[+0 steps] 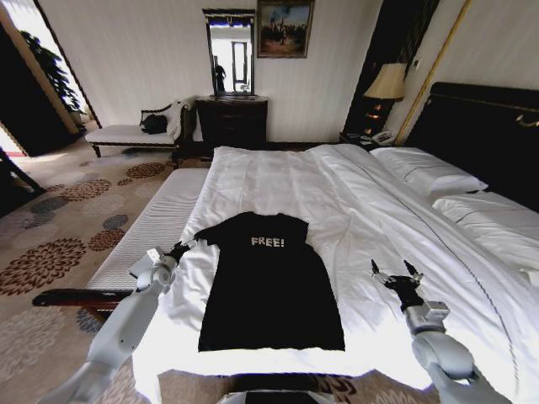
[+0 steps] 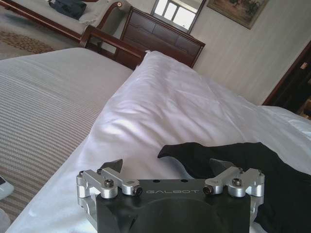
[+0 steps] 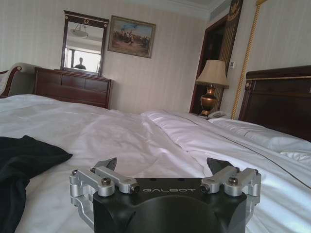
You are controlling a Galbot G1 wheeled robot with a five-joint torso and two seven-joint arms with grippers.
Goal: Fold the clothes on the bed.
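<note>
The clothes, a black T-shirt (image 1: 269, 286) with white "FREE!" lettering, lie flat near the foot of the bed (image 1: 337, 194), collar toward the far wall. My left gripper (image 1: 184, 247) is open just off the shirt's left sleeve; in the left wrist view my left gripper (image 2: 167, 167) has the sleeve (image 2: 218, 155) right in front of its fingers. My right gripper (image 1: 396, 271) stands open over the white duvet, well to the right of the shirt. In the right wrist view my right gripper (image 3: 161, 164) is open over bare sheet, and the shirt's other sleeve (image 3: 26, 153) lies off to one side.
A white-cushioned bench (image 1: 147, 231) runs along the bed's left side. Pillows (image 1: 425, 172) and a dark headboard (image 1: 480, 135) are at the far right. A dresser with mirror (image 1: 232, 118), a chaise (image 1: 135, 130) and a lamp (image 1: 386, 84) stand along the far wall.
</note>
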